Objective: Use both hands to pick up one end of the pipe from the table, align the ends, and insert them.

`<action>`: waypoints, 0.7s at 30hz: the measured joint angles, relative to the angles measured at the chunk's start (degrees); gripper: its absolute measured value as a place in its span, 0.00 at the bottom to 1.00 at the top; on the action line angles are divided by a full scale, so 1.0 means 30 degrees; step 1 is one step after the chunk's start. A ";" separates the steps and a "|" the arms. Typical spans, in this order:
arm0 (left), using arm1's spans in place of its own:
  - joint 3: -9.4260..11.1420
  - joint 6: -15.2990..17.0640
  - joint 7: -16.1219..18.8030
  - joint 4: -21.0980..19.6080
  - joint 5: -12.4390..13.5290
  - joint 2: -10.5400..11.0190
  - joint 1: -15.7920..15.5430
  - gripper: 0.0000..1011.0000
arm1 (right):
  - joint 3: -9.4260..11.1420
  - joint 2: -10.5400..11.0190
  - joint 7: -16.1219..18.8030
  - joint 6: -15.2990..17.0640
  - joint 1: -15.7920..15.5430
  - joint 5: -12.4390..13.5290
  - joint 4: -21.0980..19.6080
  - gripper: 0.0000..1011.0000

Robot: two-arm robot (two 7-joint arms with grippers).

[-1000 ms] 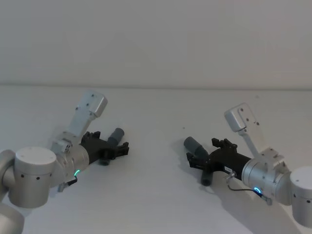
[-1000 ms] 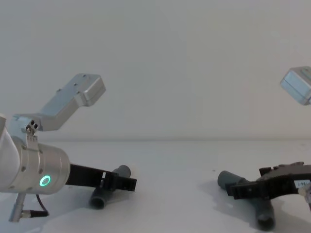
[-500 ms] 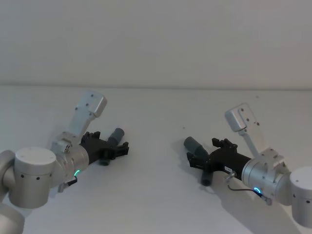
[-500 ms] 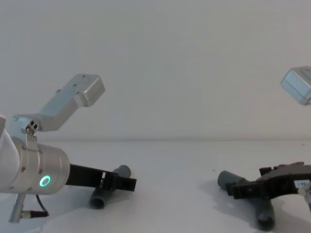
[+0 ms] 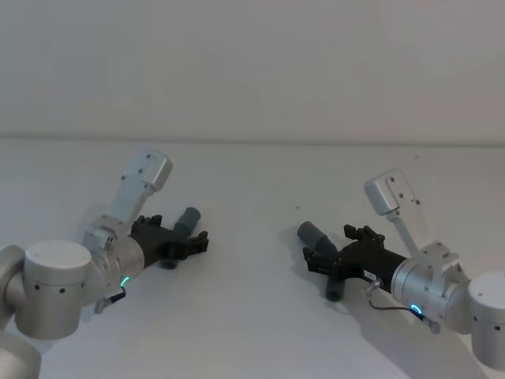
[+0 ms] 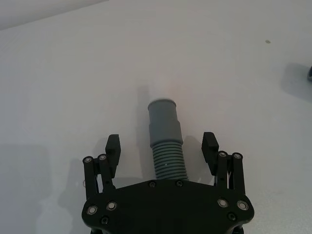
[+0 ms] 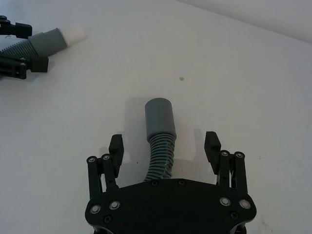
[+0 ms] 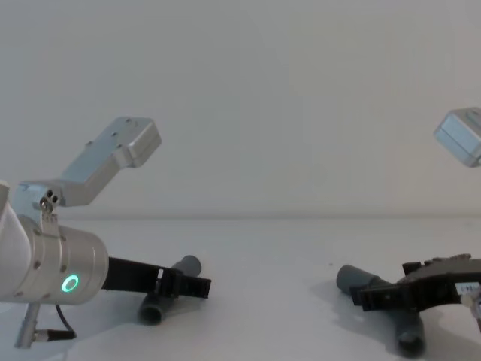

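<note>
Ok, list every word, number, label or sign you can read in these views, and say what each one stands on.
None of the text can be read.
White label on the body of the right pincer: too small to read.
No other lettering is visible.

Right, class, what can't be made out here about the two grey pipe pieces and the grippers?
- Left wrist view: the rear of the left-hand dark grey ribbed plastic pipe piece is hidden under the body of the black two-fingered left gripper.
- Right wrist view: the rear of the right-hand dark grey ribbed pipe piece is hidden under the body of the black right gripper.
- Chest view: the right edge cuts off the right gripper's base.
</note>
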 joint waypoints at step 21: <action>-0.0129 0.0013 0.0019 -0.0012 0.0034 -0.0075 0.0119 0.99 | 0.0038 -0.0027 0.0100 -0.0038 -0.0034 -0.0047 0.0073 0.99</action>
